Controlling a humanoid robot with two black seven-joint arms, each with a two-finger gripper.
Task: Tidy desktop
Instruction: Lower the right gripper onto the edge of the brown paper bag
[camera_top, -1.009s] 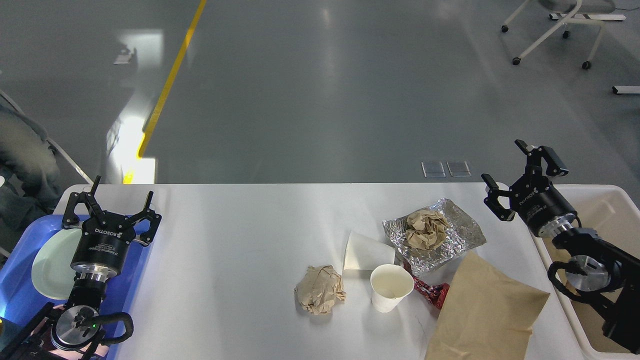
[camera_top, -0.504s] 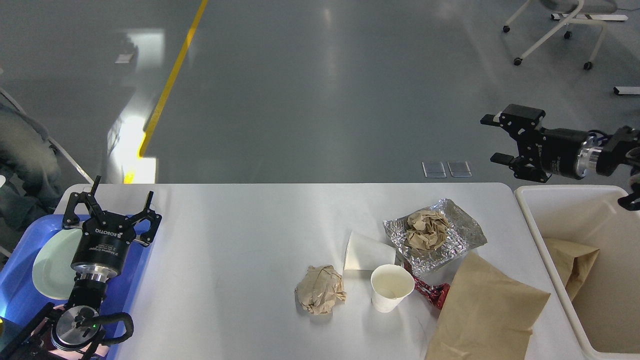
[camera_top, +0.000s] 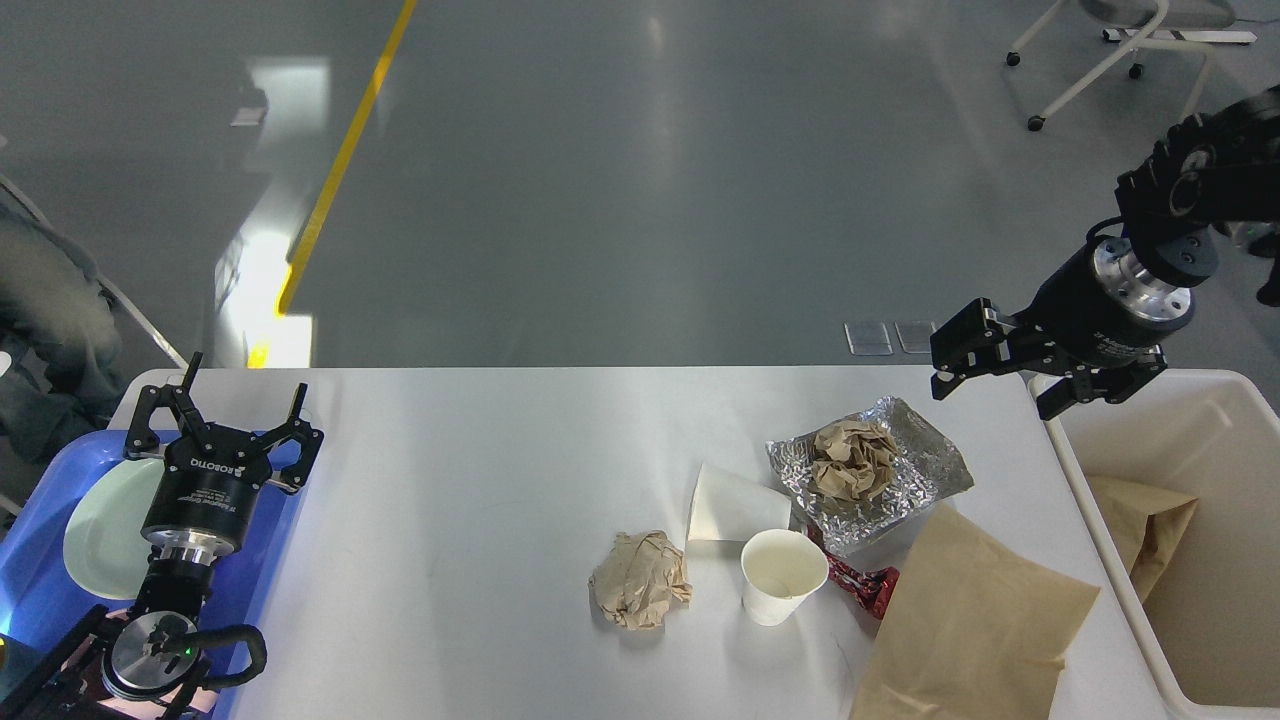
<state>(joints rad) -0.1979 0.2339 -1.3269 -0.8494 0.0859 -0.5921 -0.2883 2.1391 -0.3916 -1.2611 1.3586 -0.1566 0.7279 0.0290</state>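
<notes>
The desk (camera_top: 480, 480) is spreading below both tools, litter clustering at its right. The right tool (camera_top: 1000, 385) is hovering released and empty near the foil (camera_top: 925, 470); grabbing carelessly risks spilling its paper wad (camera_top: 852, 458). The left tool (camera_top: 222, 420) is idling, fingers spread.

My desktop (camera_top: 480, 470) looked smooth, white and faintly glossy. Crinkled shiny foil (camera_top: 925, 470) held a rough brown paper wad (camera_top: 852, 458); the paper bag (camera_top: 965, 625) was matt, the paper cup (camera_top: 782, 575) smooth.
</notes>
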